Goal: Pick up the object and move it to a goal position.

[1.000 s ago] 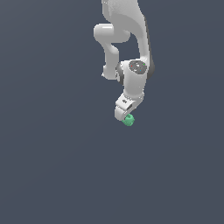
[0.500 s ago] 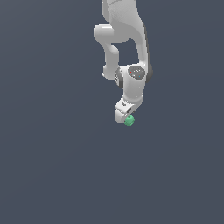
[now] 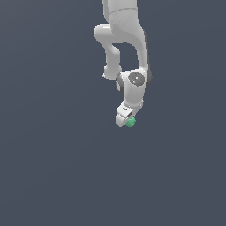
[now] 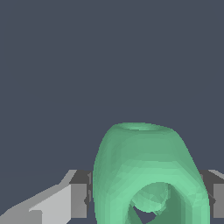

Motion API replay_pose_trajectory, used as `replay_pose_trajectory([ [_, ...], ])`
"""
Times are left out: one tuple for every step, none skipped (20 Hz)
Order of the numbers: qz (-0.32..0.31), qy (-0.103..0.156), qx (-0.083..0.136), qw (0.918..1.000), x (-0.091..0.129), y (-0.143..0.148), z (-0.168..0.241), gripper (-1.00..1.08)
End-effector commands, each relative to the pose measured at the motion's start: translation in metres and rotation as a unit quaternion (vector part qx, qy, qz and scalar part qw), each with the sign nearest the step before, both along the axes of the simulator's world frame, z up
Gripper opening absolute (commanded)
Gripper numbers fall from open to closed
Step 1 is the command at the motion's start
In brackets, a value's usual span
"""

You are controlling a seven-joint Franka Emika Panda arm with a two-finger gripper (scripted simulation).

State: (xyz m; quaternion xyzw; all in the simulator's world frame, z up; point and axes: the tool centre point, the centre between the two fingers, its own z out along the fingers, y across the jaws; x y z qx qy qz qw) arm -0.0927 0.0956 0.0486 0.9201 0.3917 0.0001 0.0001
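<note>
In the exterior view, the white arm (image 3: pixel 126 39) comes down from the top edge of the frame, bends at a rounded elbow, and ends in a wrist with a grey disc-shaped joint cap. Below that wrist sits the gripper (image 3: pixel 126 120), angled toward the exterior view's left. The object (image 3: pixel 130 122), a small bright green lump, sits right at the gripper's tip, touching it on the side toward the exterior view's right and partly covered by the white housing. Around the gripper there is only an even dark grey-blue ground; whether the green lump rests on a surface or hangs clear of it cannot be told here, since no shadow or edge shows.

In the wrist view, the object (image 4: pixel 146 175) fills the near field: a rounded, slightly blocky green shell with a flat rim on its far end and an arched opening on the near side that shows a hollow inside. The fingers (image 4: pixel 78 199) flank it, their dark pads lying against its two sides, so the jaws pinch the green lump between them.
</note>
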Motion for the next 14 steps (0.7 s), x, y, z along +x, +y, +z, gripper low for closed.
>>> replay_pose_trajectory([
  [0.000, 0.000, 0.000, 1.0000, -0.0002, 0.0004, -0.0011, -1.00],
  [0.000, 0.000, 0.000, 1.0000, -0.0002, 0.0004, -0.0011, -1.00],
  [0.000, 0.000, 0.000, 1.0000, -0.0002, 0.0004, -0.0011, -1.00],
  [0.000, 0.000, 0.000, 1.0000, -0.0002, 0.0004, -0.0011, -1.00],
  [0.000, 0.000, 0.000, 1.0000, -0.0002, 0.0004, -0.0011, -1.00],
  [0.000, 0.000, 0.000, 1.0000, -0.0002, 0.0004, -0.0011, -1.00],
  [0.000, 0.000, 0.000, 1.0000, -0.0002, 0.0004, -0.0011, -1.00],
  [0.000, 0.000, 0.000, 1.0000, -0.0002, 0.0004, -0.0011, -1.00],
  [0.000, -0.001, 0.000, 1.0000, 0.0003, -0.0003, -0.0001, -1.00],
  [0.000, -0.001, 0.000, 1.0000, 0.0005, -0.0006, 0.0000, -1.00],
  [0.000, -0.001, 0.000, 1.0000, 0.0009, -0.0015, 0.0000, -1.00],
  [0.000, -0.001, 0.000, 1.0000, 0.0016, -0.0030, 0.0000, -1.00],
  [0.000, -0.001, 0.000, 1.0000, 0.0026, -0.0051, 0.0001, -1.00],
  [0.000, -0.001, 0.000, 1.0000, 0.0040, -0.0079, 0.0002, -1.00],
])
